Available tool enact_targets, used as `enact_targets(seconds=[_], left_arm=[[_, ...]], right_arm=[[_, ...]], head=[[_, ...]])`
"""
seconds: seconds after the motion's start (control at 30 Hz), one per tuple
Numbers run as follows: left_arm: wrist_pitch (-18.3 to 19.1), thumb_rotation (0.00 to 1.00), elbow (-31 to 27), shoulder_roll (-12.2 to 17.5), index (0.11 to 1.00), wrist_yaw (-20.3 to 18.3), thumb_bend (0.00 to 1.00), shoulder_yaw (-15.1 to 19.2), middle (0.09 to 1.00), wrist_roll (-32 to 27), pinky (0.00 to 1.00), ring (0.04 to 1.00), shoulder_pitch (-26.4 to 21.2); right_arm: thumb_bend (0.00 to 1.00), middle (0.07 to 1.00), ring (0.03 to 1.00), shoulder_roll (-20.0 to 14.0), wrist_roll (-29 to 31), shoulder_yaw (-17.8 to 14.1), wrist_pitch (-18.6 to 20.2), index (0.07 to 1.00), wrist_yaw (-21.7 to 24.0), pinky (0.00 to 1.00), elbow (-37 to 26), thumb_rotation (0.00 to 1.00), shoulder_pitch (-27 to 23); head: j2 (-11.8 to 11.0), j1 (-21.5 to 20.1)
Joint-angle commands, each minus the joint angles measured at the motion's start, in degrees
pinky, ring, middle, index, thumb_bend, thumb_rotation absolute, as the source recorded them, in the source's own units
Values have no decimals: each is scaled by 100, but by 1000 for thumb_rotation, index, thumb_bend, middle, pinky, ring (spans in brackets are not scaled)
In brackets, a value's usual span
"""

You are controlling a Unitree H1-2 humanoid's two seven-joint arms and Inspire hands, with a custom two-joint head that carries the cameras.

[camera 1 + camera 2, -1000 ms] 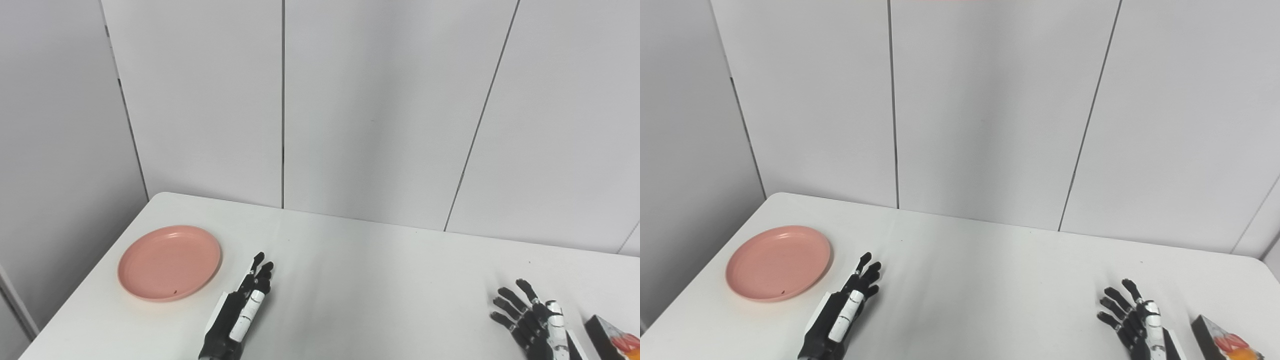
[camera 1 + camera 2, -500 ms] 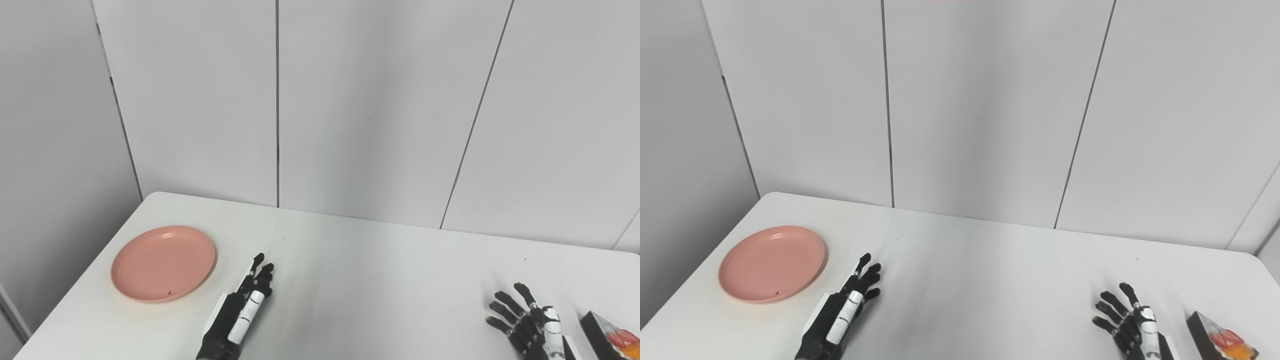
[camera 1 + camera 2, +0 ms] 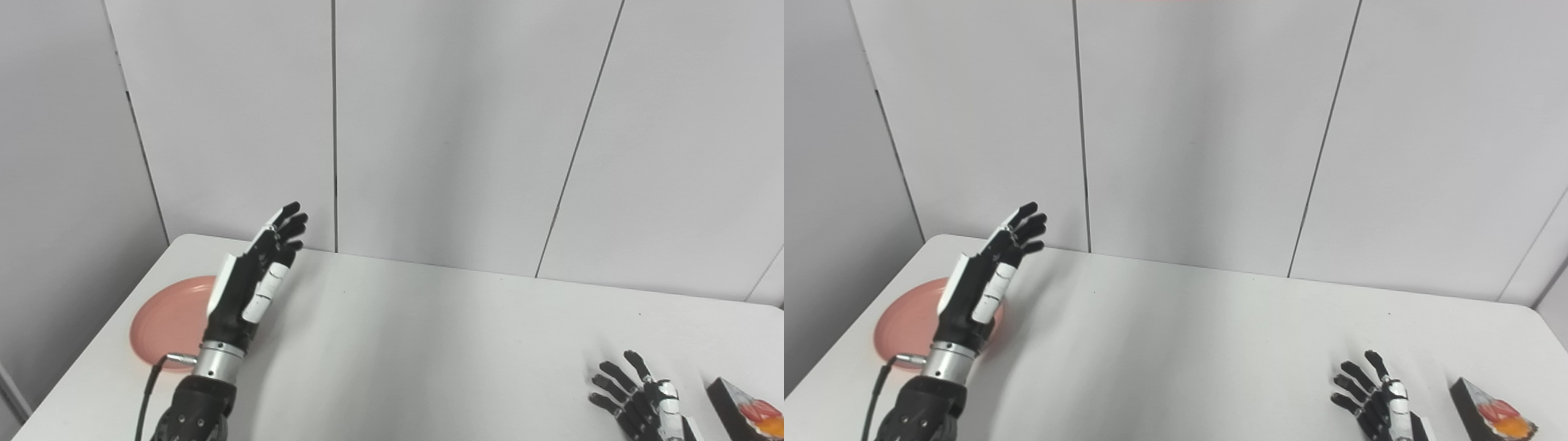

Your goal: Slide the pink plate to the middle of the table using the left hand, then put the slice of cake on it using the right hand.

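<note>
The open left hand [image 3: 254, 285] is hovering over the round pink plate [image 3: 162, 321], far left; the open right hand [image 3: 1375, 401] is resting beside the dark-sided cake slice [image 3: 1488, 413]. No step is done.

Bright even light, soft shadows, sharp

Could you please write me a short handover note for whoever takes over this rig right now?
Left robot hand: open, fingers apart, raised above the table and in front of the pink plate; holds nothing.
Right robot hand: open, low at the near right of the table, empty.
Pink plate: near the table's left edge, partly hidden by the left robot hand.
Slice of cake: near right corner, just right of the right robot hand, apart from it.
Done: nothing.
Left: slide the plate to the middle with the left robot hand, then place the cake on it with the right.
</note>
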Motion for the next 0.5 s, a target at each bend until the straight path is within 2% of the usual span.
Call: enact_targets(seconds=[0.0,0.1,0.23,0.4,0.47], left_arm=[[-189,895,0,263,839,204,823,199,877,112,801,855,-273],[-179,912,193,441,833,377,837,372,875,264,793,861,-389],[-281,916,650,772,852,368,849,524,883,196,773,864,-534],[-478,927,1308,1118,861,370,789,646,890,80,794,881,-707],[-504,928,1585,1211,863,319,778,742,893,-140,806,887,-795]], right_arm=[[787,828,809,39,25,48,306,942,12,765,0,996,100],[760,824,804,32,4,57,288,937,12,766,3,1000,100],[729,824,798,14,-56,82,317,937,-12,746,-81,1000,121],[715,825,812,4,15,72,349,944,33,791,-46,1000,97],[709,825,812,5,-1,78,355,944,16,790,-55,1000,99]], head=[[-8,4],[-16,109],[-30,172],[-37,157],[-38,158]])
